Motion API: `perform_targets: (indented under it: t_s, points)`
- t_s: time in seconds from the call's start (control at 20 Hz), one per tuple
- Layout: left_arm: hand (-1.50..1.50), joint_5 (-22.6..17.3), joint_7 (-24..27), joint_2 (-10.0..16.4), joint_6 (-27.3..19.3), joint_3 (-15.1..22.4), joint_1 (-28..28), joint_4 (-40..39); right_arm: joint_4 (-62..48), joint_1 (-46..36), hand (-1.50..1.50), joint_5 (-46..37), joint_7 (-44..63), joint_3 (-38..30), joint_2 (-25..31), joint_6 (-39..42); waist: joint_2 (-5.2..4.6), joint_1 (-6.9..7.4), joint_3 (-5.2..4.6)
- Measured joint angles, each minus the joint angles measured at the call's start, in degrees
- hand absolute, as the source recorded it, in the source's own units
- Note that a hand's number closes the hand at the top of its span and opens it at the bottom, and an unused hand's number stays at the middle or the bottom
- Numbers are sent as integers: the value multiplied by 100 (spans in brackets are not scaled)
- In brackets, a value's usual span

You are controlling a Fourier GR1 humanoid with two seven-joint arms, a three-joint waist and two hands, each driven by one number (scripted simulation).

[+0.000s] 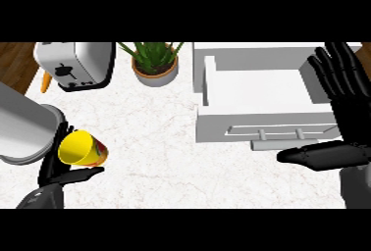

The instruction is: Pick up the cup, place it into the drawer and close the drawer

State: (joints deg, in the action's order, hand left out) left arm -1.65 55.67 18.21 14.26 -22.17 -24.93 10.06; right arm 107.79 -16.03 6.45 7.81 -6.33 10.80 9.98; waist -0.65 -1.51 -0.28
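A yellow cup (pixel 81 148) with a red patch on its side lies tilted in my left hand (pixel 52 164) at the lower left, above the white counter (pixel 167 147). That hand's fingers run up behind the cup and its thumb curls under it. The white drawer (pixel 257 90) stands pulled open at the upper right, nothing showing inside, with its bar handle (pixel 282 132) on the near front. My right hand (pixel 351 122) is open at the drawer's right side, fingers straight and pointing away, thumb stretched left just below the handle.
A silver toaster (pixel 76 63) stands at the back left with an orange object (pixel 45 82) beside it. A potted plant (pixel 154 61) sits between toaster and drawer. A large grey round container (pixel 22 122) stands just left of the cup.
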Motion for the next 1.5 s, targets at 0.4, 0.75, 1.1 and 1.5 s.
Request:
perform_targets:
  t_s: [0.4,0.75,1.1,1.5]
  points:
    - [150,1,140,-190,146,43,-120,260,-82,-5,-150,94,-20,-110,115,117,-3,-19,-2]
    - [150,62,706,-461,-993,-78,-147,510,-273,-147,-150,54,-50,-109,101,94,-8,-1,3]
    - [150,-69,888,-947,-1220,-216,-422,673,-240,-127,-150,96,-37,-144,92,89,11,4,10]
    - [150,27,538,-1228,-779,221,-1053,1285,-182,-63,-150,167,17,-297,222,142,65,90,24]
